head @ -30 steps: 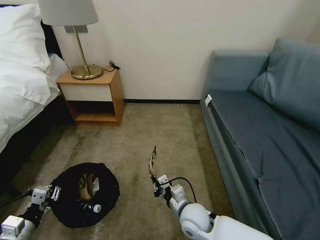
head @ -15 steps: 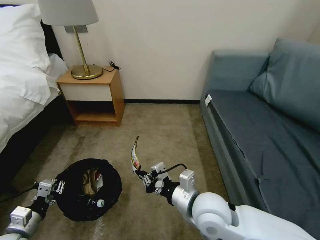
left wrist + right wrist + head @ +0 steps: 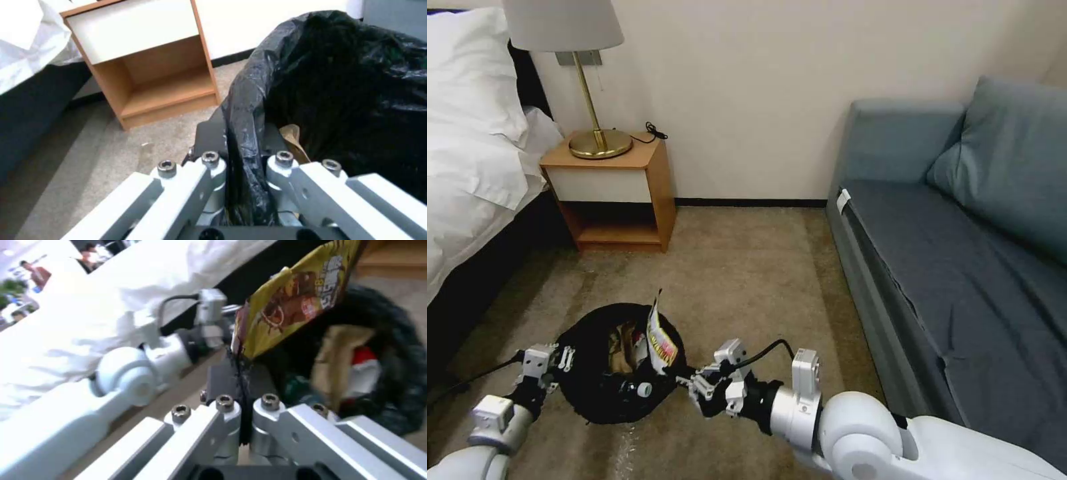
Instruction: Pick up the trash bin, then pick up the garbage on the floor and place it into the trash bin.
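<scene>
The trash bin (image 3: pixel 594 393), lined with a crinkled black bag, hangs low over the carpet at the lower left. My left gripper (image 3: pixel 564 360) is shut on its near-left rim (image 3: pixel 242 140). Inside lie a crumpled brown paper bag (image 3: pixel 622 347), a red-and-white carton (image 3: pixel 365 373) and a white-capped bottle (image 3: pixel 642 389). My right gripper (image 3: pixel 684 381) is shut on the lower corner of a shiny gold snack wrapper (image 3: pixel 659 341), which stands upright over the bin's right rim. The right wrist view shows the wrapper (image 3: pixel 293 303) above the bin's opening (image 3: pixel 391 350).
A wooden nightstand (image 3: pixel 617 193) with a brass lamp (image 3: pixel 594 87) stands at the back left, beside a bed with white linen (image 3: pixel 474 153). A blue-grey sofa (image 3: pixel 960 253) runs along the right. Bare beige carpet (image 3: pixel 747 280) lies between them.
My right gripper has carried the gold wrapper leftward and up, from the open carpet to above the bin's right rim. My left gripper has shifted the bin slightly right and away.
</scene>
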Controlling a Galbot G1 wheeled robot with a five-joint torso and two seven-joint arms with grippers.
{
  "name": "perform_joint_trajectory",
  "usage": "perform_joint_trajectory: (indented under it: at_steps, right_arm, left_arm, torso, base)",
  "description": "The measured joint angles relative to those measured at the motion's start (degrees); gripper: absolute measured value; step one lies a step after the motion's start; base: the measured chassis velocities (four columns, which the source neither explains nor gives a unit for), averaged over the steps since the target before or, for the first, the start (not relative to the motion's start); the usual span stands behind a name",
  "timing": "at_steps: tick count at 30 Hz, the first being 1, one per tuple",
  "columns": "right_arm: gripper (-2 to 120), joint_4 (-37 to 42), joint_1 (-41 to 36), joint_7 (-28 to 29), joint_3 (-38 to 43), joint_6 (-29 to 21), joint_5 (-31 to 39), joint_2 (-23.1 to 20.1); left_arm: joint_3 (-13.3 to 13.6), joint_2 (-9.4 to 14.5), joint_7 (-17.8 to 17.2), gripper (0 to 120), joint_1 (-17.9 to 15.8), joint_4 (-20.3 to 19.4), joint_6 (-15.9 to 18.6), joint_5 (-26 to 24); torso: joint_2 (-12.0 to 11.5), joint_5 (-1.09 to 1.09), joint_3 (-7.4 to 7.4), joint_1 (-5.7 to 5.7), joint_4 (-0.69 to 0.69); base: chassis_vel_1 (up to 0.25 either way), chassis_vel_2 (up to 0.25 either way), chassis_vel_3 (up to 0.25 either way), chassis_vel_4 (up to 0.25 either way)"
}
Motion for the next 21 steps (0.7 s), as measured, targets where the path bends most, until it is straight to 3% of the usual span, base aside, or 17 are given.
perform_joint_trajectory:
  at_steps: [6,10,21]
  right_arm:
    - [0,-0.9,2.5,-1.4,-3.0,0.7,1.3,1.1]
    - [0,-4.8,4.9,-1.7,-7.3,1.3,1.4,4.3]
    - [0,-15.1,7.6,-1.7,-11.7,2.9,1.0,9.4]
  left_arm:
    - [1.1,-1.2,-0.1,6,-1.6,1.7,0.0,0.8]
    - [1.4,-2.1,-0.1,6,-2.3,2.5,-0.2,1.2]
    - [0.2,-1.8,0.3,6,-2.0,2.2,-0.7,0.1]
  torso:
    - [0.0,-0.01,0.0,0.0,0.01]
    - [0.0,-0.01,0.0,0.0,0.01]
    - [0.0,-0.01,0.0,0.0,0.02]
  base:
    - [0.0,0.0,0.0,0.0]
    - [0.0,0.0,0.0,0.0]
    - [0.0,0.0,0.0,0.0]
